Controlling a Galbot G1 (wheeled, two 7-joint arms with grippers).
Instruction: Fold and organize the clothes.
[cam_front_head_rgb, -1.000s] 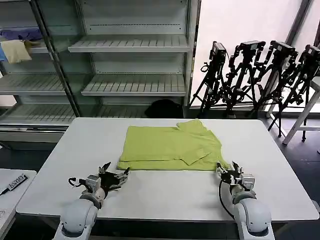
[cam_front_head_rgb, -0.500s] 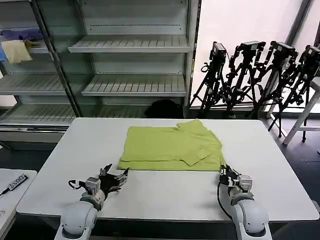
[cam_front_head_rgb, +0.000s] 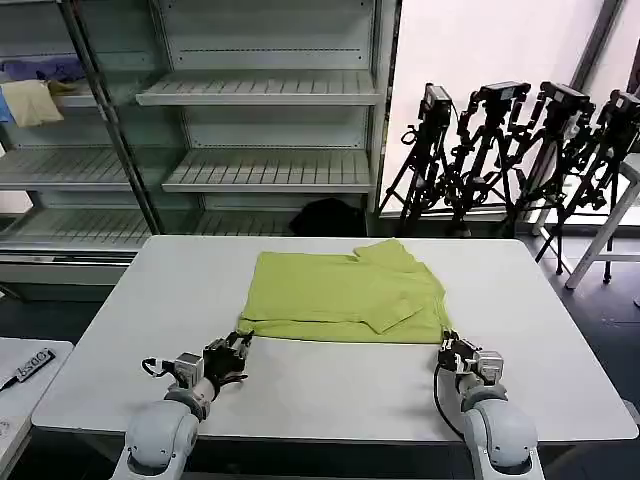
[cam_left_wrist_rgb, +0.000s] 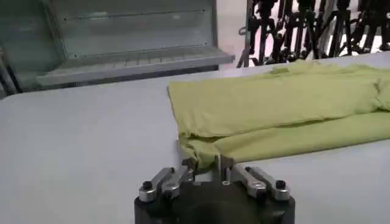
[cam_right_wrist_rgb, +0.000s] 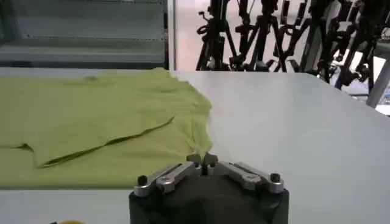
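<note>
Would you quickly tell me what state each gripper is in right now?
Left gripper: shut on the T-shirt's near left corner.
Right gripper: shut on its near right corner.

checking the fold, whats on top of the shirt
A folded-over sleeve flap lies on the shirt, toward its right side; nothing else rests on it. Both grippers, left and right, pinch its near corners. The layers underneath and any print are covered.

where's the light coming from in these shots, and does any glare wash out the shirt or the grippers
Head view: daylight pours through the window behind the tripods, blown out white; the T-shirt stays evenly lit. Left wrist view: soft, no glare on the left gripper. Right wrist view: the right gripper likewise.
</note>
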